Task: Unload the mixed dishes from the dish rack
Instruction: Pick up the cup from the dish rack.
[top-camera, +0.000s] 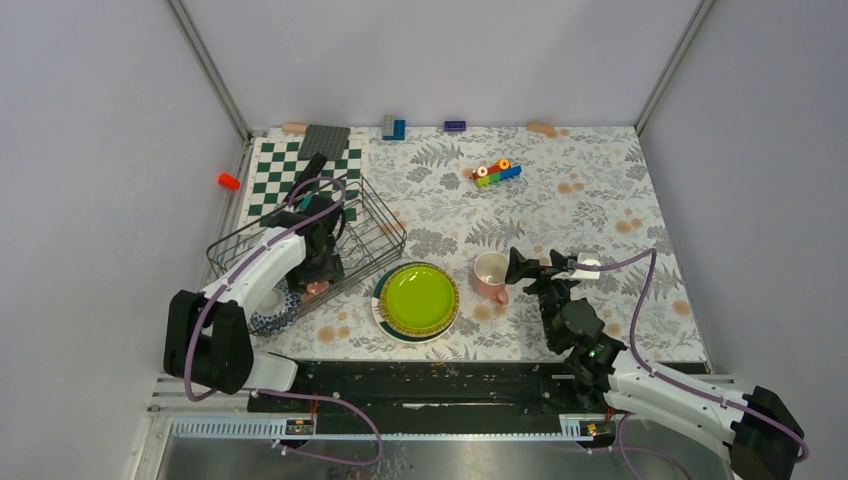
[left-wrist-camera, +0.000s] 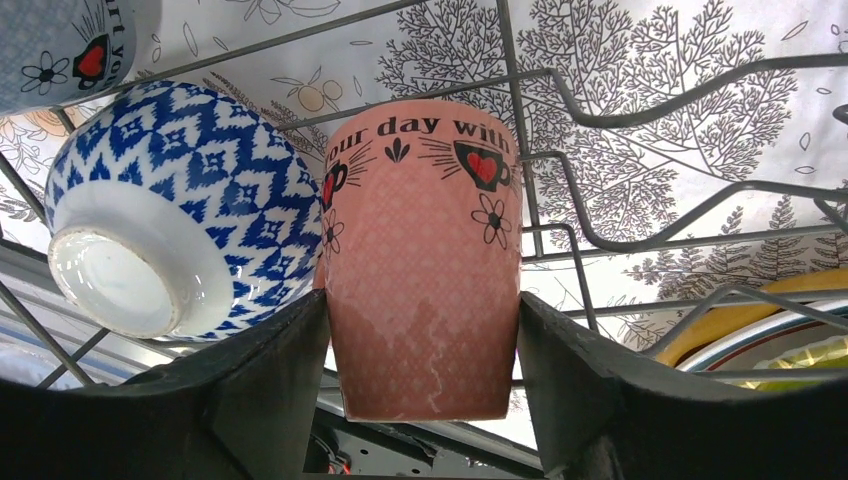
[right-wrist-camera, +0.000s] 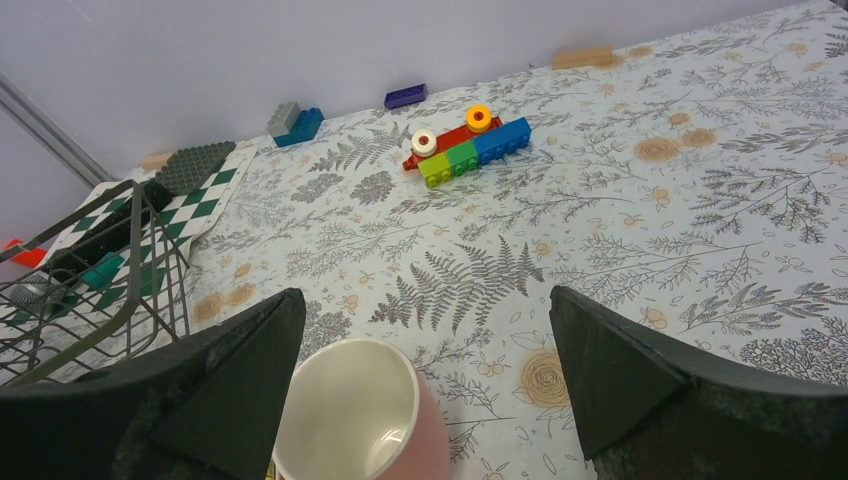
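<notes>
Unloading a cup: left gripper (left-wrist-camera: 422, 330) closing on pink cup (left-wrist-camera: 420, 220) inside rack (left-wrist-camera: 640, 240) beside blue bowl (left-wrist-camera: 190, 200), right gripper (right-wrist-camera: 425, 300) spread wide, next needs lifting clear of wires.

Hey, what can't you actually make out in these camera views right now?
Left wrist: whether the left gripper is pressing the racked pink cup; the contact edges are unclear.
Top view: that cup, mostly hidden by the left arm.
Right wrist: base of the table cup, cut off by the bottom edge.
</notes>
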